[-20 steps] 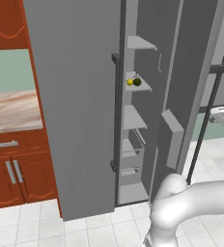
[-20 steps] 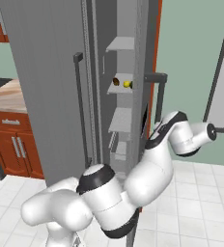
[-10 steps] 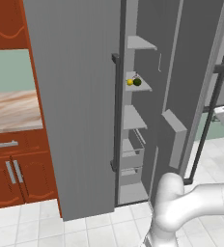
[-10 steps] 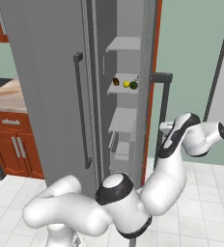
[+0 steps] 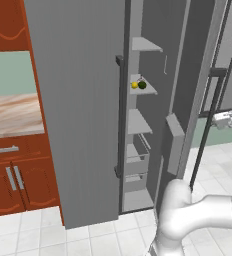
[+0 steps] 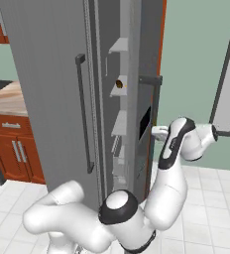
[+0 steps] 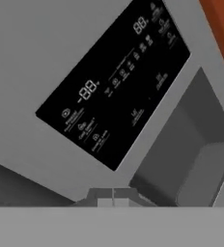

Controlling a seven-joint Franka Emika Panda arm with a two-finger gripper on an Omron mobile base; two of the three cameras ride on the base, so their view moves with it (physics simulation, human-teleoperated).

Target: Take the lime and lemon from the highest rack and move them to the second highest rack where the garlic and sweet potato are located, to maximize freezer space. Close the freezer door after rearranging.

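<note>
Left base view: the lime [image 5: 142, 85] sits beside a lemon [image 5: 134, 85] at the front edge of the second highest rack [image 5: 149, 92], with the highest rack [image 5: 146, 45] bare above. The freezer door [image 5: 184, 100] stands open. Right base view: the claw [image 6: 155, 132] presses the door's outer face, near its handle [image 6: 150, 82]. Hand view: the claw is clenched, grasping nothing, facing a black display panel [image 7: 116, 79].

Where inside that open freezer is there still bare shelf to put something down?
The highest rack looks bare. The second highest rack carries the lime and a lemon side by side near its front edge, so that is the crowded spot. The shelf below it looks bare too, above the drawers. The freezer door stands partly open, leaving a wide gap.
</note>
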